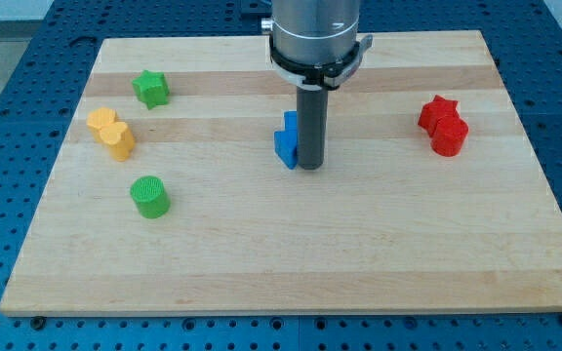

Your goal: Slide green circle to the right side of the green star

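The green circle [150,196] is a short green cylinder at the view's left, below the middle of the board. The green star [150,88] sits near the view's top left, straight above the circle with a wide gap between them. My tip [309,167] is the lower end of the dark rod near the board's middle, far to the right of both green blocks. It stands against the right side of a blue block [286,141], which the rod partly hides.
Two yellow blocks [111,132] touch each other at the left, between the star and the circle. A red star [439,110] and a red cylinder [449,136] touch at the right. The wooden board [291,273] lies on a blue perforated table.
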You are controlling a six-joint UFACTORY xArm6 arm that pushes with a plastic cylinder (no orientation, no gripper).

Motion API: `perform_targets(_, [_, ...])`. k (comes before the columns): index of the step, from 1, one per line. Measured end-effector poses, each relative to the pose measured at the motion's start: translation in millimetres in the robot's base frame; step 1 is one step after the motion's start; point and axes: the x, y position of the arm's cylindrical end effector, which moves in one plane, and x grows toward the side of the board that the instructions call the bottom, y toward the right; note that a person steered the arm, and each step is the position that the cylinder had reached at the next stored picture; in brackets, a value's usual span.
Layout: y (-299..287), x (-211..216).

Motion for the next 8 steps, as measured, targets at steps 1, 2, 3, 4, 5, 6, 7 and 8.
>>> perform_targets(1, [15.4, 58.1])
perform_targets(2, [-18.0, 121.8])
perform_targets(3, [-96.6, 138.2])
perform_targets(4, [-154.3, 125.0])
perform_targets(5, [-178.7, 91.5])
perform_targets(6, [-213.5, 89.8])
perform_targets(7, [-228.8, 97.8])
perform_targets(8, [-204.2, 64.0])
